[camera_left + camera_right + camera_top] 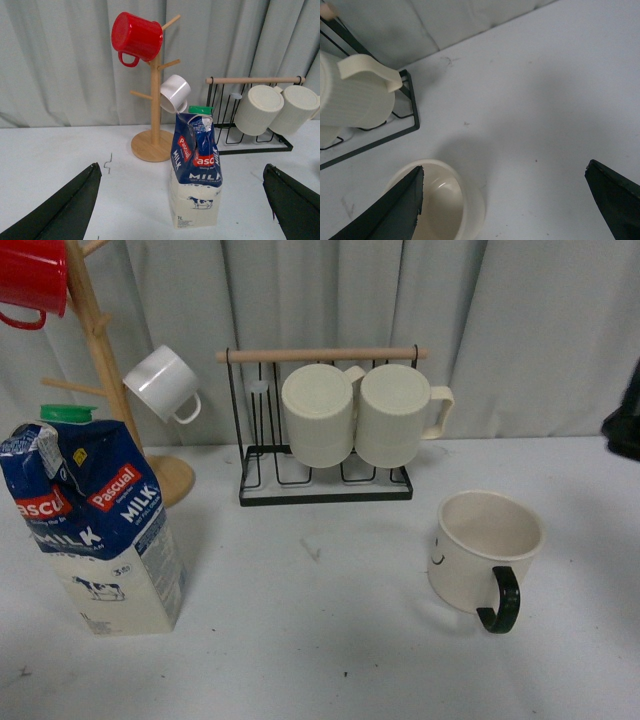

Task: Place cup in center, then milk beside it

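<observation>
Step one isn't done yet. The cup (485, 552) sits out at about 4 o'clock on the table in the front view, well off the center (300, 615), with its black handle pointing down toward 5 o'clock. The milk (95, 530) stands upright over at 9 o'clock, untouched, and that's fine since it goes second.

The right gripper (505, 170) hangs off to the right of the cup with its claw wide apart and nothing in it. From the right wrist view the cup's rim peeks out by one finger rather than sitting between the two, so it looks lined up only roughly. The left gripper (181, 169) is also spread wide, empty, and facing the milk with the carton framed between its fingers.

Best guess for the next move: the right arm shifts so the cup's wall ends up between the fingers, drops, pinches the rim, then carries it toward 9 o'clock to the middle. The mug is wide, so a rim grab seems safer than trying to span it. It should steer clear of the rack (325, 490) with the ribbed mugs (360, 415) at 12 o'clock.
</observation>
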Controlling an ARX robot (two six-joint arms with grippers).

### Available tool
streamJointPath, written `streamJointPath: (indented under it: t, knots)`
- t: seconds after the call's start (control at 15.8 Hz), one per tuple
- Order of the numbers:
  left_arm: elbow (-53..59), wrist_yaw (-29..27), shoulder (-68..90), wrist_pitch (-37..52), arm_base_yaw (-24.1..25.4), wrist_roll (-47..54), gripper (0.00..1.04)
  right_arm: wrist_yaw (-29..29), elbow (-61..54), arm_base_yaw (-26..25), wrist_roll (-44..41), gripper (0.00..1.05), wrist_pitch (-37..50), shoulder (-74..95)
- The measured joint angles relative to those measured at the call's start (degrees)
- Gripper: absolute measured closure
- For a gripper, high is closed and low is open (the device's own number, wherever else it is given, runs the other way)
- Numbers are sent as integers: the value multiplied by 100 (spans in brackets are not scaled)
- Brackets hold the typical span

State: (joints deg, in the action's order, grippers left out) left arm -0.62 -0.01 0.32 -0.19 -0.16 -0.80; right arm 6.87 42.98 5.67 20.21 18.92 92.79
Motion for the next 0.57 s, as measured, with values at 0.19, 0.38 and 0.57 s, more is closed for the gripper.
streamJointPath:
  t: [0.19, 0.38, 0.57]
  knots:
    - [0, 0, -2, 0, 0, 0, 7, 125, 1040, 278, 334, 6, -826, 894]
    - [0, -2, -2, 0, 0, 0, 7, 74, 1497, 485, 424, 6, -1394, 1484]
    - [0, 0, -2, 0, 0, 0, 7, 9, 1681, 531, 446, 6, -1578, 1668]
